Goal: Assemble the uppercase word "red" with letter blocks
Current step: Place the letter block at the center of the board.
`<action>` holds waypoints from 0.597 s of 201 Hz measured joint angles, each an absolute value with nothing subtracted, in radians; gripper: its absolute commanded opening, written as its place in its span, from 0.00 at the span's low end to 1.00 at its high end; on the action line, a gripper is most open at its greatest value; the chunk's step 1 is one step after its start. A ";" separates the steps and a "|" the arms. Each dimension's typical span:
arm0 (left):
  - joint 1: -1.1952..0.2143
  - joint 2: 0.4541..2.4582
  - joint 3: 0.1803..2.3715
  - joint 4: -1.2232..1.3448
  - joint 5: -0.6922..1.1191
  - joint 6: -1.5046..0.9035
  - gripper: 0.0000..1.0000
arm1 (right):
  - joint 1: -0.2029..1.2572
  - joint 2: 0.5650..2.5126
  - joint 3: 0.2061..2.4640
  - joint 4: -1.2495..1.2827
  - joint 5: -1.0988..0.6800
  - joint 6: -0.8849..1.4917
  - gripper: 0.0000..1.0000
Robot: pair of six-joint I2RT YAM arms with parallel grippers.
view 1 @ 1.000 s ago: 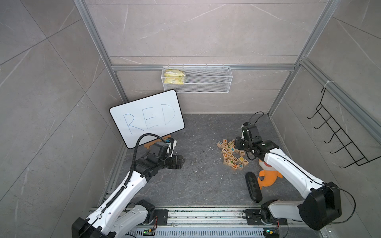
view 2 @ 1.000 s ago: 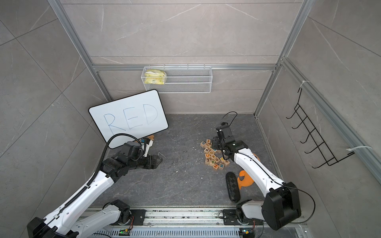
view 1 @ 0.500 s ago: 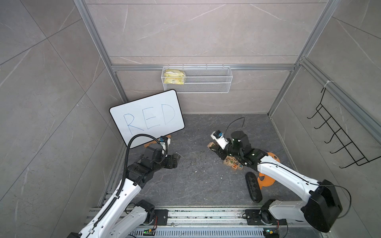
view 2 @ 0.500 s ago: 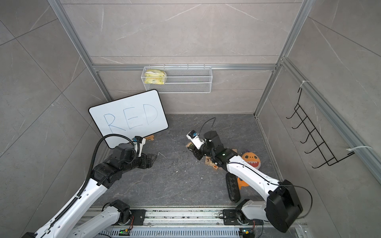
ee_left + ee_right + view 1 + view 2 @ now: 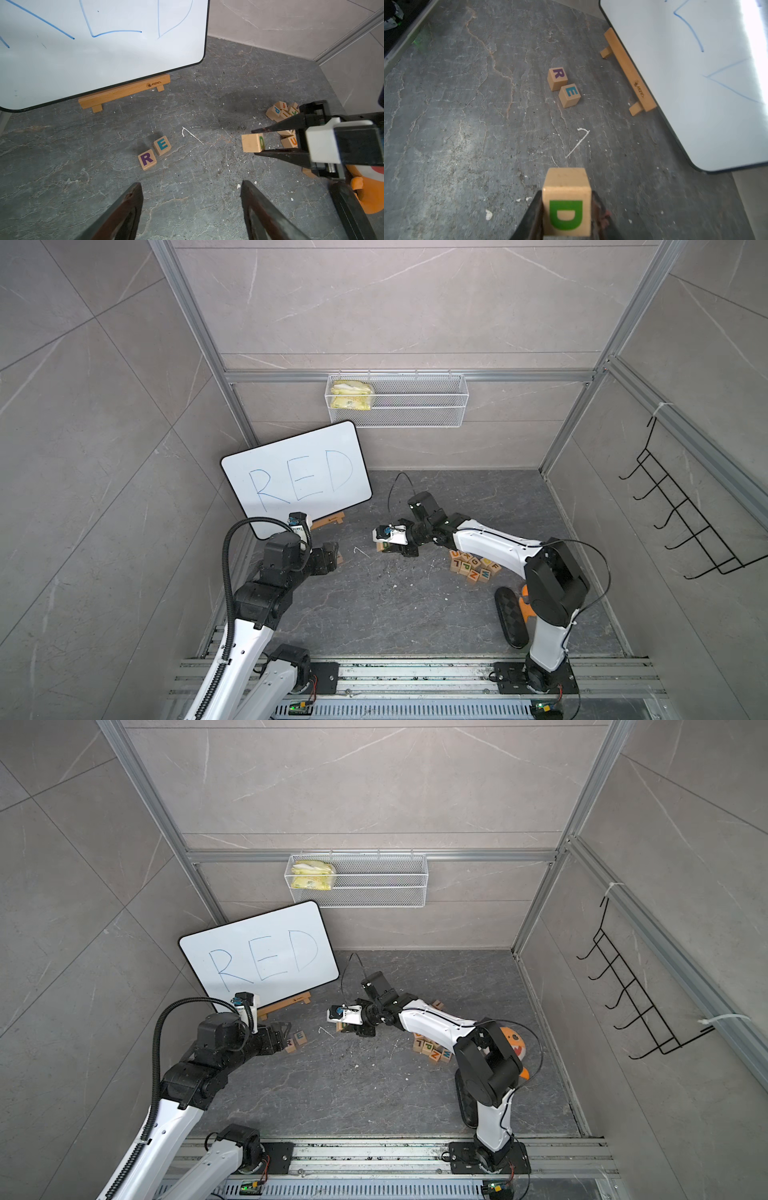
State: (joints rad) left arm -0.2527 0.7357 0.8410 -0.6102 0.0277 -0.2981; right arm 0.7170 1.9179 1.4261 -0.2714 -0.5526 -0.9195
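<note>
D block (image 5: 566, 203), clenched in the right gripper (image 5: 254, 142) and held apart from the R block (image 5: 147, 159) and E block (image 5: 162, 145) lying side by side, can shove that pair askew if you lower it too close; your left gripper (image 5: 190, 184) hangs spread and empty

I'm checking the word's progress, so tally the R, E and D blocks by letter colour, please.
Purple: 1, the R block, on the floor.
Teal: 1, the E block, beside it.
Green: 1, the D block, held in the right tool.
Total: 3.
</note>
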 measured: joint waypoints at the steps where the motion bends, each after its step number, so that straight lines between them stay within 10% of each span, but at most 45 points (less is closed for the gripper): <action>1: -0.252 0.735 0.841 -0.610 0.028 -0.298 0.77 | 0.718 1.921 1.428 -0.274 -0.554 -0.921 0.00; 120: -0.207 0.736 0.839 -0.609 0.028 -0.299 0.78 | 0.805 2.310 1.863 -0.499 -0.525 -1.014 0.00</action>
State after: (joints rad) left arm -0.2070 0.7364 0.8387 -0.6090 0.0277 -0.2989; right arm 0.8051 2.3096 1.8633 -0.4992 -0.5255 -1.0142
